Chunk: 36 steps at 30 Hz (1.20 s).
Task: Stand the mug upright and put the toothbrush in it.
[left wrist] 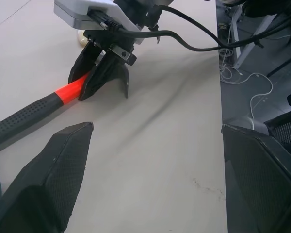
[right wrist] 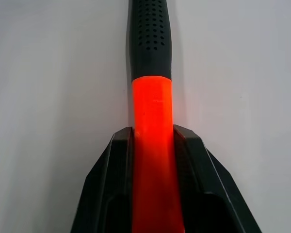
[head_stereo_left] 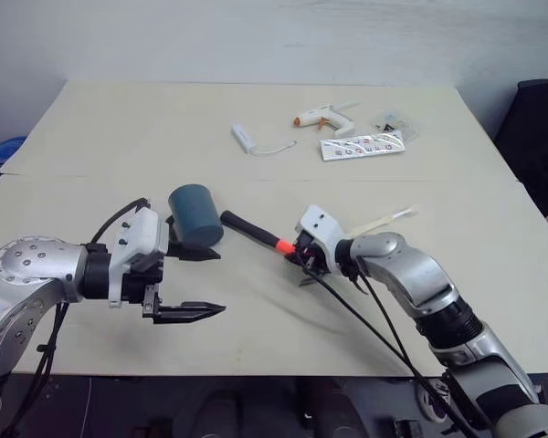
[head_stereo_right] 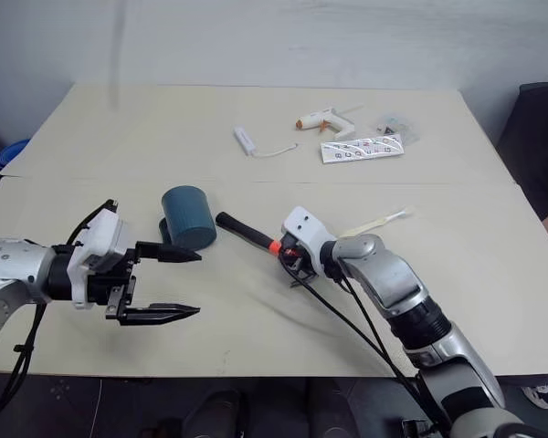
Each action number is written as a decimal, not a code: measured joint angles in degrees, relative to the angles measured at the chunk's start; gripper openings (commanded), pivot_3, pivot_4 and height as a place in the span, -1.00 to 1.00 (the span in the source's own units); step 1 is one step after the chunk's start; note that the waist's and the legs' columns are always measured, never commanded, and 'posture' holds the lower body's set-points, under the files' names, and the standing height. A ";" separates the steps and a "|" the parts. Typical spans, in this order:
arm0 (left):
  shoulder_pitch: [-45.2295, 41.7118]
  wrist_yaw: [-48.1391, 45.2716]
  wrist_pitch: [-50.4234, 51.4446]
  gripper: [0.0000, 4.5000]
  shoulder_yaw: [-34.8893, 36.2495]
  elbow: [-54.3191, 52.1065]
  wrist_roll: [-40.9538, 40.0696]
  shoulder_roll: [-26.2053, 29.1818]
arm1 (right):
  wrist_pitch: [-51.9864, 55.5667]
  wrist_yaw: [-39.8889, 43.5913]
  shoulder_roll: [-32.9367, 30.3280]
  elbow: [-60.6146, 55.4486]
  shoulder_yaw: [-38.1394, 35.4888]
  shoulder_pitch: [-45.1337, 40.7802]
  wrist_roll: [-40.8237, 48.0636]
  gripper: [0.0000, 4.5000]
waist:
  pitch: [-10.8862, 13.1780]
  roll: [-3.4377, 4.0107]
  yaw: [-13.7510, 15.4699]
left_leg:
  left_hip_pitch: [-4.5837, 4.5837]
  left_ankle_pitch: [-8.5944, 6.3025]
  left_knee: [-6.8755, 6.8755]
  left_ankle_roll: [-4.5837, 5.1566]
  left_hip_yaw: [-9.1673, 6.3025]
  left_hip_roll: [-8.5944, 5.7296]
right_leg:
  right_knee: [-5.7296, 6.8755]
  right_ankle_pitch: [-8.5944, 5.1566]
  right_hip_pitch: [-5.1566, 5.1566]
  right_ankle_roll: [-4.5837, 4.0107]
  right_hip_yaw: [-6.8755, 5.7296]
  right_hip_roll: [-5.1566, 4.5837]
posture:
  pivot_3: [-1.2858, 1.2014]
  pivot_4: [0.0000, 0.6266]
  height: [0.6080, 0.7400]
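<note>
I see the dark teal-blue cylindrical mug (head_stereo_left: 195, 215) lying on its side on the pale matte tabletop (head_stereo_left: 119, 128), its closed flat end facing me. Just beside it, my left gripper (head_stereo_left: 199, 283) hangs with its 2 black textured fingers (left wrist: 58, 174) spread wide apart, one finger close by the mug, nothing between them.

A hammer (head_stereo_left: 252, 232) lies flat between the mug and my right arm: a dimpled black rubber grip that turns to a smooth bright orange shaft. My right gripper (right wrist: 153, 141) has its 2 angular black fingers pressed against either side of that orange section, clamped on it. The black grip end lies just beside the mug; whether they touch I cannot tell.

The slim cream-white plastic toothbrush (head_stereo_left: 384, 220) lies flat on the table just beyond my right forearm, angled, with one end pointing toward the table's far right edge, well apart from the mug with the hammer and my right arm lying between them.

Farther back sit a white glue gun with an orange tip (head_stereo_left: 323, 118), a small white stick with a thin cord (head_stereo_left: 246, 138), a flat printed card (head_stereo_left: 363, 146) and a crinkled clear plastic packet (head_stereo_left: 393, 121).
</note>
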 measured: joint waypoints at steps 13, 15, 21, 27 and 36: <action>-3.06 -0.91 -2.51 1.00 -4.31 2.13 2.50 -2.67 | 17.78 -4.81 -6.31 -8.85 -21.22 -5.07 5.77 -0.65 | 0.14 0.21 0.65 | -0.78 0.06 -0.03 -0.09 0.01 -0.11 | 0.03 0.04 -0.78 0.08 0.00 -0.13 | 0.03 -0.52 1.00; -5.11 -1.18 -3.30 1.00 -6.13 3.39 3.28 -3.94 | 17.73 -4.00 -14.43 -8.71 -26.12 -2.94 5.65 -0.65 | 0.15 0.25 1.52 | -0.88 0.05 -0.02 -0.09 0.24 -0.19 | -0.15 0.03 -0.71 0.07 -0.20 -0.17 | 0.03 -0.52 1.00; -12.60 -2.33 -4.48 1.00 -11.84 6.43 5.37 -8.50 | 19.30 -2.32 -25.12 -6.21 -39.54 12.14 5.34 -0.65 | 0.15 0.25 2.04 | -1.12 0.07 0.02 -0.05 0.32 -0.11 | -0.22 0.09 -0.75 0.17 -0.18 -0.05 | 0.03 -0.52 1.00; -18.85 -5.17 -6.90 1.00 -17.63 10.94 8.43 -12.69 | 23.19 -4.36 -20.82 -10.15 -49.66 24.17 6.90 -0.65 | 0.16 0.37 0.54 | -0.67 0.14 0.06 0.08 0.73 -0.12 | 0.02 0.11 -0.69 0.21 0.44 0.12 | 0.03 -0.52 1.00; -21.29 -7.86 -8.50 1.00 -19.51 13.32 10.34 -14.53 | 14.36 -11.77 -12.67 -8.27 -55.59 32.64 5.32 -0.65 | 0.15 0.38 0.47 | -0.33 0.15 0.05 0.10 1.03 -0.01 | 0.06 0.15 -0.54 0.27 0.97 0.43 | 0.03 -0.52 1.00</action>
